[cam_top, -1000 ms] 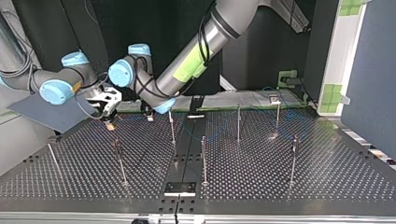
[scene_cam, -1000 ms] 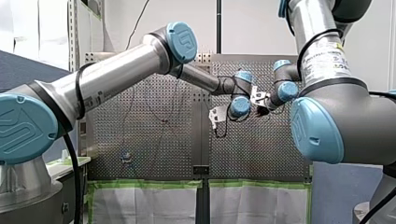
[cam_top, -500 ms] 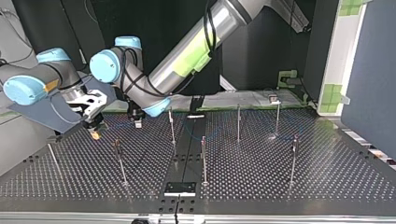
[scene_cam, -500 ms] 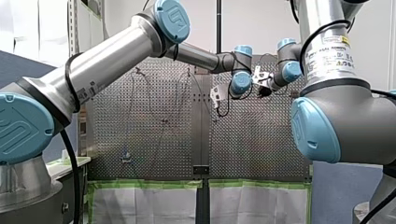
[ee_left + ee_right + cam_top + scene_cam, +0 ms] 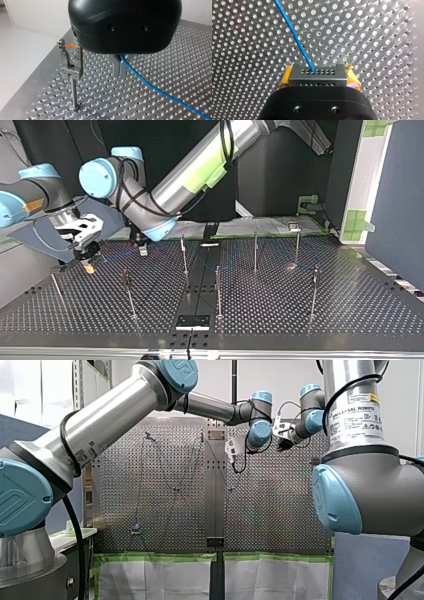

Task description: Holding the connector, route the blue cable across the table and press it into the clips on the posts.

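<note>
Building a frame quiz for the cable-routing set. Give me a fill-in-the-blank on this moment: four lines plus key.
1. My right gripper grips the connector between pads coloured ____.
2. The cable leaving the connector is ____.
3. The clip beside my left gripper holds ____ cable.
4. In the top view both grippers work in the view's ____ half.
Missing words: yellow; blue; no; left.

front cam looks from behind the robot's shoulders over the table; top cam faces back, from above, across it. wrist cams sit close above, both sharing the blue cable.
</note>
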{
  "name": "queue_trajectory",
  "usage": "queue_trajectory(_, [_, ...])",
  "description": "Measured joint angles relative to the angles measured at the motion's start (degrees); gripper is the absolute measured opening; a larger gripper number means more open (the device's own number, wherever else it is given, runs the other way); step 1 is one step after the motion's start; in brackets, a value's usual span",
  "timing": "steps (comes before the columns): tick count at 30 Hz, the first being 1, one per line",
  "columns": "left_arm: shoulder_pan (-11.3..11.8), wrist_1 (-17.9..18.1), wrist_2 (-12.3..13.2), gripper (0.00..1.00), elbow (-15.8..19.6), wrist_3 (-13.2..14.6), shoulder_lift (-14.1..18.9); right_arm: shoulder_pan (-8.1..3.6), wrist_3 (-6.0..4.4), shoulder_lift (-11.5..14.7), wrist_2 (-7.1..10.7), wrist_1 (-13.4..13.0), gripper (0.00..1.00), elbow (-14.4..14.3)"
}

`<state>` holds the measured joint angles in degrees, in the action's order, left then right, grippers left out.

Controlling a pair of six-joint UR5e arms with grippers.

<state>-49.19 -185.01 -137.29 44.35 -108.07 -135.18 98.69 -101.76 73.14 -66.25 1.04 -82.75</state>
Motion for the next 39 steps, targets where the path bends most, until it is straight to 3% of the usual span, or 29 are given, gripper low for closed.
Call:
queue_trajectory(17, [-0.56,0.78,-1.01,0.00,0.04,-0.09,0.05,1.08,0.01,1.50,2.73,0.51,0.00,0.90])
queue_trajectory(26, [0.25,4.74,-0.97,0.00,0.02,-0.45,0.00,1.00,-0.03,2.03,3.08,1.17,0.00,2.65])
queue_trajectory(39, [2.16,8.09,-0.98,0.00,-0.04,-1.77,-0.01,0.83,-0.03,2.03,5.01,0.93,0.00,3.70])
